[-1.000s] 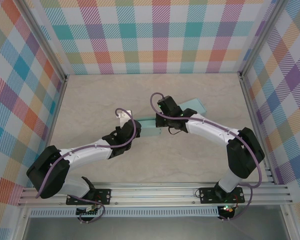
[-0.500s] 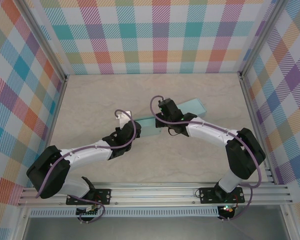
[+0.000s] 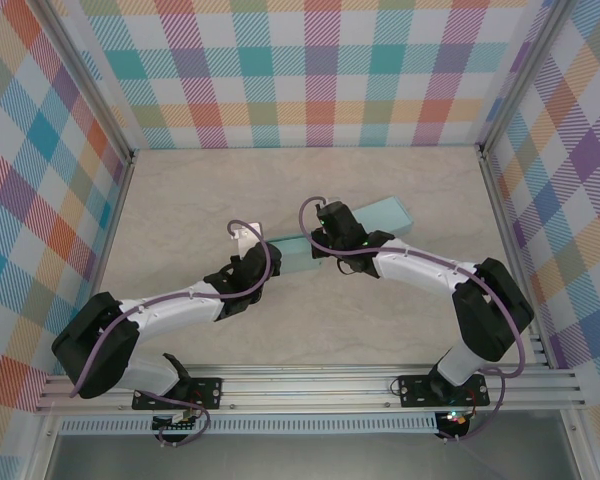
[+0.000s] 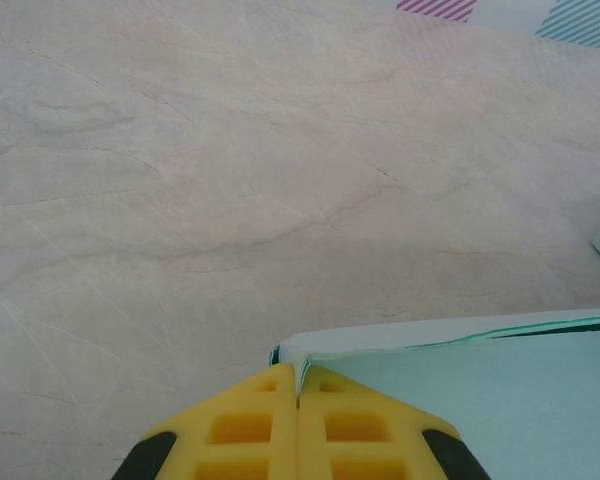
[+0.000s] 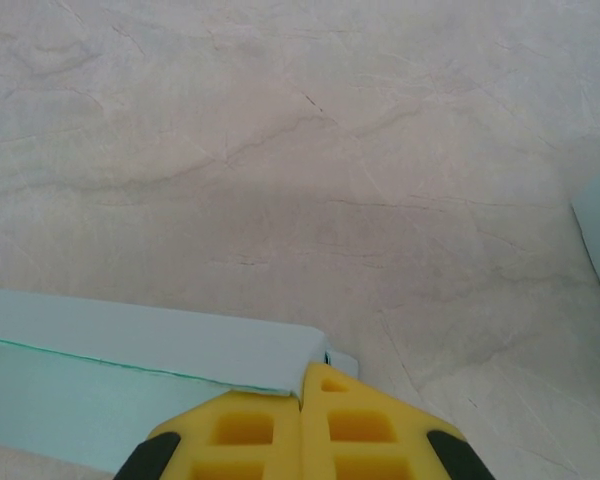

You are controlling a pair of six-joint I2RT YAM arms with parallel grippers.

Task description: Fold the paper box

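Left arm (image 3: 165, 310): base at near left; elbow folded low and out to the left; forearm stretched forward and rightward toward the centre.
Left hand (image 4: 298, 385): closed; yellow fingers (image 4: 242, 428) pressed together, a thin seam between them.
Right arm (image 3: 430, 270): base at near right; elbow raised on the right; forearm reached leftward and away.
Right hand (image 5: 302, 388): closed; pads met flush, tips pointed down and forward.
The two hands sat near each other, apart.
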